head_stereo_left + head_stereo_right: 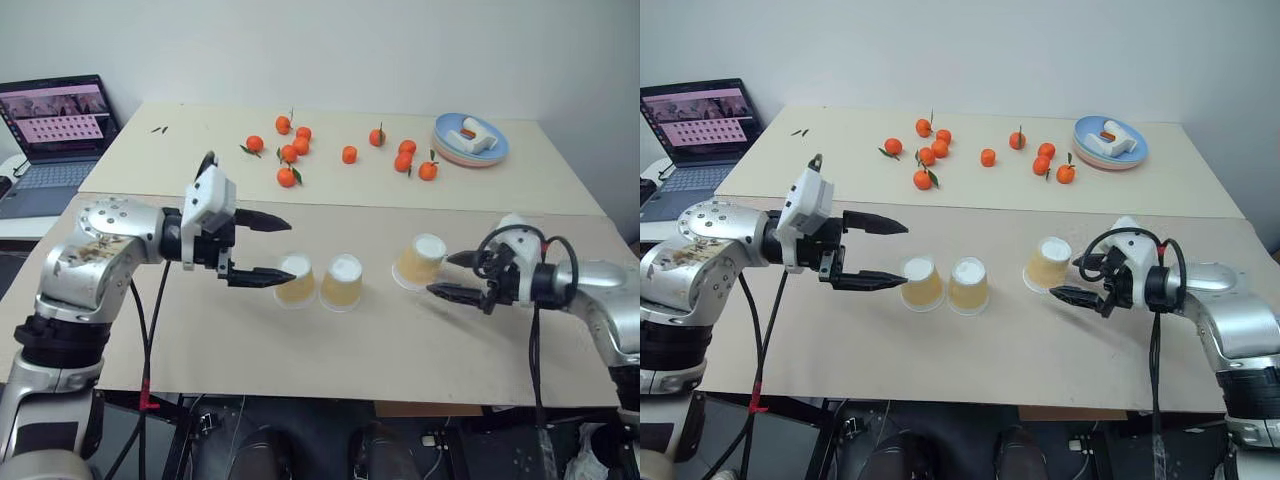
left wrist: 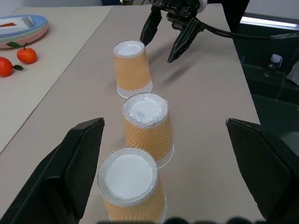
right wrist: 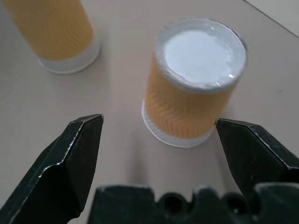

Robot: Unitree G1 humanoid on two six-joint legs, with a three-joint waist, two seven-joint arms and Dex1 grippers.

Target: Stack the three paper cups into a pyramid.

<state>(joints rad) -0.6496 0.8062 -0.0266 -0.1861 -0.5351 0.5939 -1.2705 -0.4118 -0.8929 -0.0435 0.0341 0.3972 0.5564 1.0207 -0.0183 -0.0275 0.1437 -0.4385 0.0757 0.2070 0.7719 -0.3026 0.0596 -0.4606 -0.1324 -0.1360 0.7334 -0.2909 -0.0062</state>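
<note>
So far nothing is stacked: the left gripper hangs agape, empty, just left of two upturned cups standing side by side. The third cup stands apart to their right, the right gripper spread wide beside it, grasping nothing.

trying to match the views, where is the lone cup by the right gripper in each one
Left eye view: lone cup, right of centre, before the right gripper.
Right eye view, same spot.
Left wrist view: farthest cup.
Right wrist view: nearest cup, between the fingers.
Shared landmark: the touching pair of cups.
</note>
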